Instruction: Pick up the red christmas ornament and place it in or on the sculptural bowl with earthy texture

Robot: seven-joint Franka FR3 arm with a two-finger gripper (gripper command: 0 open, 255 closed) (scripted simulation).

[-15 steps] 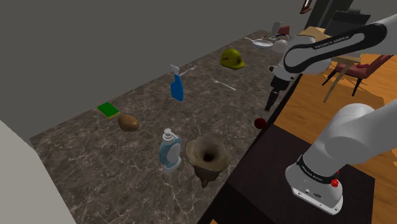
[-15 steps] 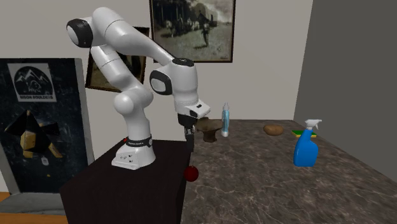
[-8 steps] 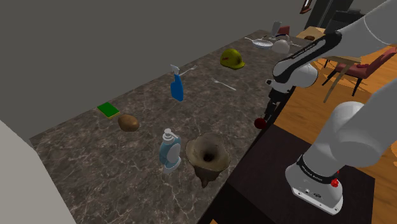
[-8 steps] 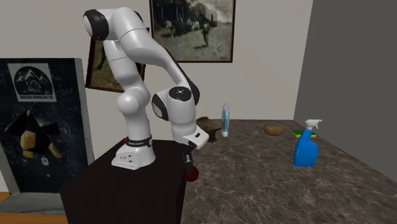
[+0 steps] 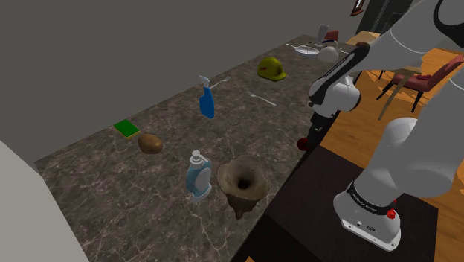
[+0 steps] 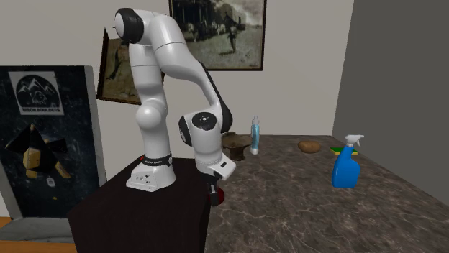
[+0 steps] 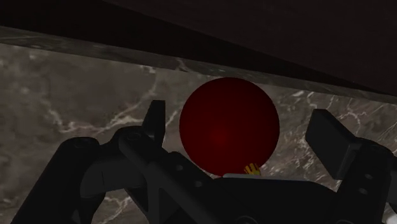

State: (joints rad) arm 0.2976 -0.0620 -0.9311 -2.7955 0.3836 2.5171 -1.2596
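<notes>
The red ornament (image 5: 303,144) is a smooth dark-red ball lying on the marble counter at its edge next to the dark stand. My gripper (image 5: 310,138) has come down over it and is open. In the wrist view the ornament (image 7: 229,126) sits between the two fingers (image 7: 154,118), with a small gap on each side, so it is not held. From the second exterior view, the gripper (image 6: 214,191) hangs low at the counter's corner, with the ornament (image 6: 219,195) just behind it. The rough brown sculptural bowl (image 5: 242,182) stands on the counter towards the shoulder view's lower left of the ornament.
A clear blue soap bottle (image 5: 198,177) stands right beside the bowl. Further along the counter (image 5: 111,193) are a potato (image 5: 150,143), a green sponge (image 5: 126,129), a blue spray bottle (image 5: 206,100), a fork (image 5: 262,97) and a yellow helmet (image 5: 271,69). The dark stand (image 5: 320,201) borders the counter.
The arm has folded down and the gripper has dropped from well above the ornament to around it. The ornament has stayed where it was.
</notes>
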